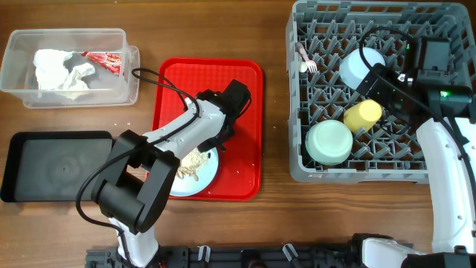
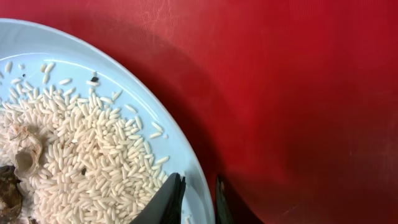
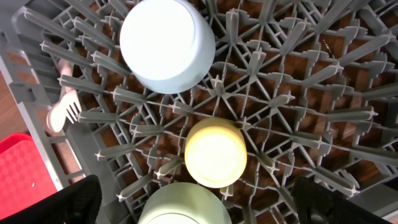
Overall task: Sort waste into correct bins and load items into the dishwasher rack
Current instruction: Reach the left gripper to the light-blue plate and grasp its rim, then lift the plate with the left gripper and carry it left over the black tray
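A light blue plate [image 1: 199, 181] with beige food scraps [image 1: 191, 162] lies on the red serving tray [image 1: 245, 82]. My left gripper [image 1: 219, 143] is closing on the plate's rim [image 2: 180, 149], one finger [image 2: 198, 200] inside by the rice-like scraps [image 2: 74, 143], one outside. My right gripper [image 1: 379, 85] is open and empty above the grey dishwasher rack [image 1: 312, 30], fingers wide apart [image 3: 199, 205]. The rack [image 3: 280, 74] holds a light blue bowl [image 1: 358, 65] [image 3: 166, 43], yellow cup [image 1: 362, 114] [image 3: 215, 152], pale green bowl [image 1: 329, 141] [image 3: 183, 208] and white fork [image 1: 306, 59] [image 3: 62, 109].
A clear tub [image 1: 22, 93] at the back left holds white napkins [image 1: 59, 71] and a red-and-white wrapper [image 1: 104, 59]. A shallow black tray [image 1: 52, 164] lies at the front left. Red tray surface [image 2: 298, 93] fills the left wrist view's right side.
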Motion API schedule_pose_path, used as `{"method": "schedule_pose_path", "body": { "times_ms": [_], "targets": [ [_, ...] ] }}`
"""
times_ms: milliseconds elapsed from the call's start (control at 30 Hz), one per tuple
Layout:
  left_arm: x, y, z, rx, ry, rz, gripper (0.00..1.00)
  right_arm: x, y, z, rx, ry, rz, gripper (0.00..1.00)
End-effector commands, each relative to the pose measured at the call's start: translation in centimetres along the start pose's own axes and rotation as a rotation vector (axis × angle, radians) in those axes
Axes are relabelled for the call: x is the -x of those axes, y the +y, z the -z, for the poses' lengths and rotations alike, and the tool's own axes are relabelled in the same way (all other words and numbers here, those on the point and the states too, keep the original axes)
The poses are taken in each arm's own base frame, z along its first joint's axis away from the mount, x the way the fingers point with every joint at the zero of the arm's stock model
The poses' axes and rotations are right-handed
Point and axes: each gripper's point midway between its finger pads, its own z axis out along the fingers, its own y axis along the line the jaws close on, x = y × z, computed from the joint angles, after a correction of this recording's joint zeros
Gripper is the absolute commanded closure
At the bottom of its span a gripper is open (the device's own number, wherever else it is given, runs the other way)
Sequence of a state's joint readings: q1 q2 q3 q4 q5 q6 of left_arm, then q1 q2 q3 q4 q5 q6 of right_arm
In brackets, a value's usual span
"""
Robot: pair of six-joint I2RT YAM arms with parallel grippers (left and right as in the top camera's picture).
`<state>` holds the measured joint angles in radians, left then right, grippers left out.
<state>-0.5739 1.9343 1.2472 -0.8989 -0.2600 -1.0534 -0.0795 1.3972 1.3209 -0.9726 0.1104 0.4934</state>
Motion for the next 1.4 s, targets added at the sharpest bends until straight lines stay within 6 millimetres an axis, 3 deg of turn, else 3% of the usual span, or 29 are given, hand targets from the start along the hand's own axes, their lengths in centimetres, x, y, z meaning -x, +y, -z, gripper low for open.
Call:
{"method": "schedule_pose_path", "body": {
  "times_ms": [0, 267, 400, 533, 1167, 1367],
  "targets": [
    [-0.9, -0.1, -0.3, 0.007, 0.020, -0.004, 0.82, 0.5, -0.2, 0.0, -0.017, -0.013, -0.008, 0.00],
    [-1.9, -0.3, -1.2, 0.033, 0.027, -0.015, 0.84, 0.5, -0.2, 0.0, -0.017, -0.013, -0.008, 0.00],
    [-2.2, -0.1, -1.7, 0.054, 0.037, -0.021, 0.96, 0.5, -0.2, 0.0, -0.017, -0.013, -0.008, 0.00],
    [-2.2, 0.2, -1.6, 0.061, 0.039, -0.023, 0.96, 0.5, -0.2, 0.0, -0.017, -0.013, -0.008, 0.00],
    [0.4, 1.6, 4.2, 0.179, -0.001, -0.092, 0.96, 0.5, -0.2, 0.0, -0.017, -0.013, -0.008, 0.00],
    [0.3, 1.9, 4.3, 0.193, 0.005, -0.097, 0.96, 0.5, -0.2, 0.0, -0.017, -0.013, -0.008, 0.00]
  ]
}}
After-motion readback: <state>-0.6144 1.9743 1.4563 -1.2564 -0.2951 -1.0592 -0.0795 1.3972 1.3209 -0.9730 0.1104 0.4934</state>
